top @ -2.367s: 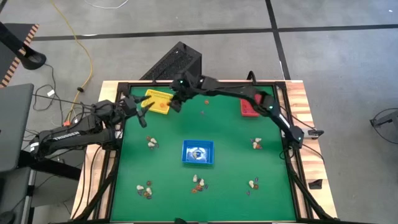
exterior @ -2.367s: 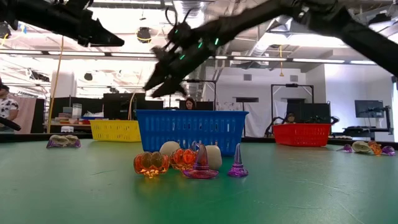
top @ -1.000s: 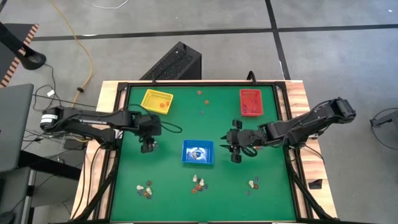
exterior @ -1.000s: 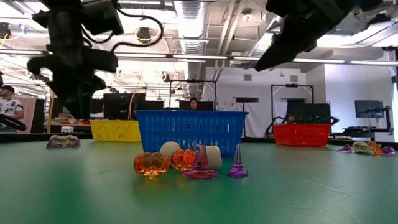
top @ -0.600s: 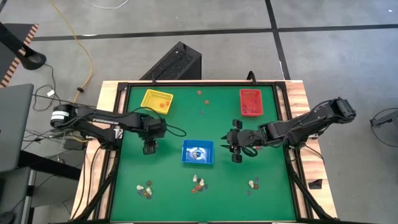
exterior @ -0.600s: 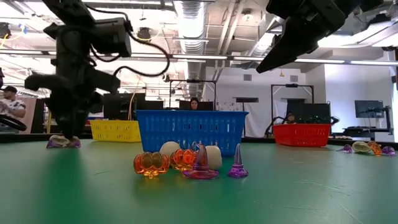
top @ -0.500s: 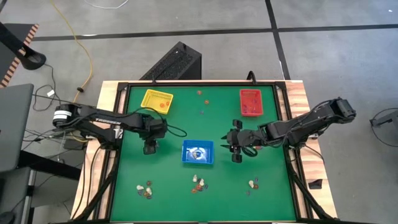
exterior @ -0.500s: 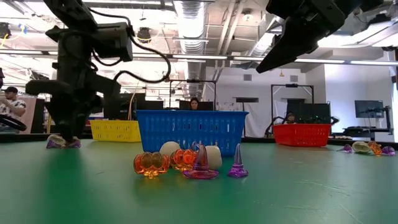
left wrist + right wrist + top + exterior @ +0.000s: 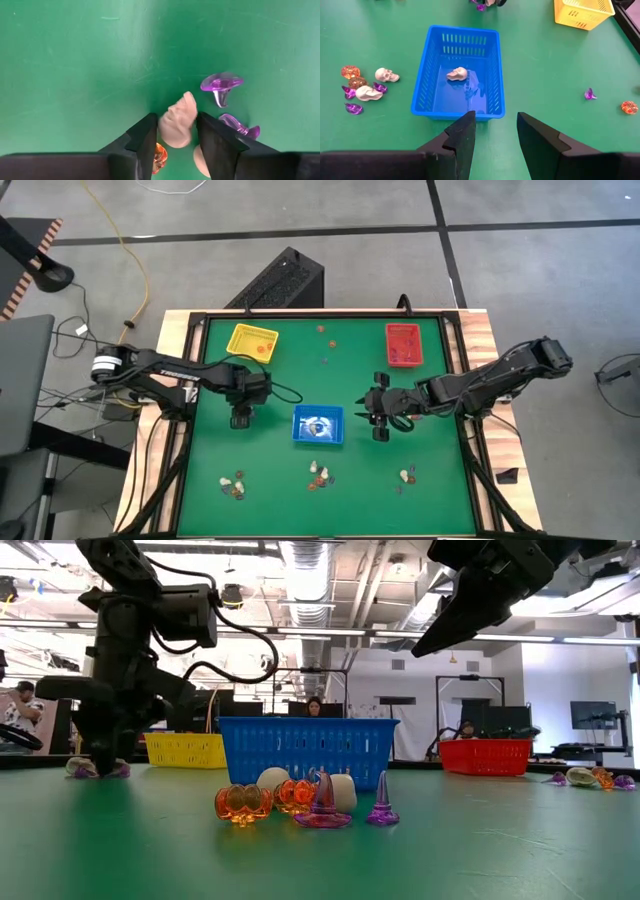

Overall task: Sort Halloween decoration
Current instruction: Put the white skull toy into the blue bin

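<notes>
My left gripper (image 9: pixel 240 420) stands on the green mat left of the blue tray (image 9: pixel 318 426), pointing down into a small heap of Halloween decoration. It is shut on a whitish skull (image 9: pixel 176 124). Two purple hats (image 9: pixel 222 82), an orange pumpkin (image 9: pixel 159 153) and another whitish piece (image 9: pixel 200 161) lie around it. My right gripper (image 9: pixel 378 430) hovers open right of the blue tray, nothing between its fingers (image 9: pixel 462 131). The tray holds a skull (image 9: pixel 457 74). My left gripper pinches the whitish skull by its two opposite sides (image 9: pixel 162 131) between its two fingers. The fingers come from above and point down. The skull lies on the green mat among the other trinkets.
A yellow tray (image 9: pixel 252 342) stands at the far left and a red tray (image 9: pixel 403 345) at the far right. More trinket heaps lie near the front edge (image 9: pixel 235 484), (image 9: pixel 318 475), (image 9: pixel 406 475). Loose pieces (image 9: pixel 326 361) lie between the far trays. A raised frame (image 9: pixel 190 380) borders the mat.
My left gripper has come down onto the heap of trinkets left of the blue tray, until its fingers reach the mat. My right gripper has moved sideways to the right of the blue tray.
</notes>
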Available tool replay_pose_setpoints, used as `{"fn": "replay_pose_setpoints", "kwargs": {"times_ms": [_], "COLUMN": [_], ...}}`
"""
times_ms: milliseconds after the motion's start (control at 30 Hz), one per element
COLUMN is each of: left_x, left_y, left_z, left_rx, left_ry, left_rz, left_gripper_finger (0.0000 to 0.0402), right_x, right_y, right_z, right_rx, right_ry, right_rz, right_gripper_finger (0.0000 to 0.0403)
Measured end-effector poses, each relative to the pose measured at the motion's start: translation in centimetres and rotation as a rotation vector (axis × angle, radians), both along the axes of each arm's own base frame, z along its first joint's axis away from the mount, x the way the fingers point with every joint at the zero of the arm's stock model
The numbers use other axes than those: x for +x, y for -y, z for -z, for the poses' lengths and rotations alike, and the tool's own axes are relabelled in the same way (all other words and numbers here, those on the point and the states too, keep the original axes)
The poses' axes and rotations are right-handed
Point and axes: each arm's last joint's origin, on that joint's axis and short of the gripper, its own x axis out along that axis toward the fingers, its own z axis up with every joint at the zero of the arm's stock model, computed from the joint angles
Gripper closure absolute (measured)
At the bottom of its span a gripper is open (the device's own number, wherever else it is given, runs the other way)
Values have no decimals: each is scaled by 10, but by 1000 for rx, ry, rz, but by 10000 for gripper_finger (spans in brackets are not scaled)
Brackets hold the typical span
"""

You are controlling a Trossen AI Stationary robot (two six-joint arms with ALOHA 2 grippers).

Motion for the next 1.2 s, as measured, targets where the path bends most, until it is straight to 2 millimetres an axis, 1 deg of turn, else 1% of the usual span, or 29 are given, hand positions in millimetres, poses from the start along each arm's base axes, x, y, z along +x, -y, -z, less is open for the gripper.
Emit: {"fn": "replay_pose_setpoints", "kwargs": {"times_ms": [200,267,333,400,467,567,633,733,833,900,1033,1133,1200], "left_x": [9,14,24,35,52,74,85,96,103,107,110,110,110], "left_y": [-1,-1,-1,2,7,18,25,32,34,33,31,32,32], "left_z": [-10,-18,-28,-39,-51,-70,-76,-74,-63,-55,-46,-44,-47], "left_rx": [8,-6,-53,-119,-168,-178,-151,-126,-100,-62,-27,-30,-30], "left_ry": [36,59,123,219,385,669,802,877,870,845,809,801,811], "left_rz": [18,22,39,83,152,291,373,432,427,382,346,348,350], "left_gripper_finger": [346,347,347,346,337,326,327,333,329,315,273,243,228], "right_x": [0,0,0,0,0,0,0,0,0,0,0,0,0], "right_y": [0,0,0,0,0,0,0,0,0,0,0,0,0], "right_z": [0,0,0,0,0,0,0,0,0,0,0,0,0], "right_rx": [2,2,2,2,2,3,3,3,10,10,10,10,11], "right_ry": [0,-1,-1,-1,-1,1,1,3,6,5,6,6,7], "right_rz": [1,1,1,1,1,1,1,1,5,5,5,6,6], "right_gripper_finger": [227,227,227,227,227,227,227,227,227,227,227,227,227]}}
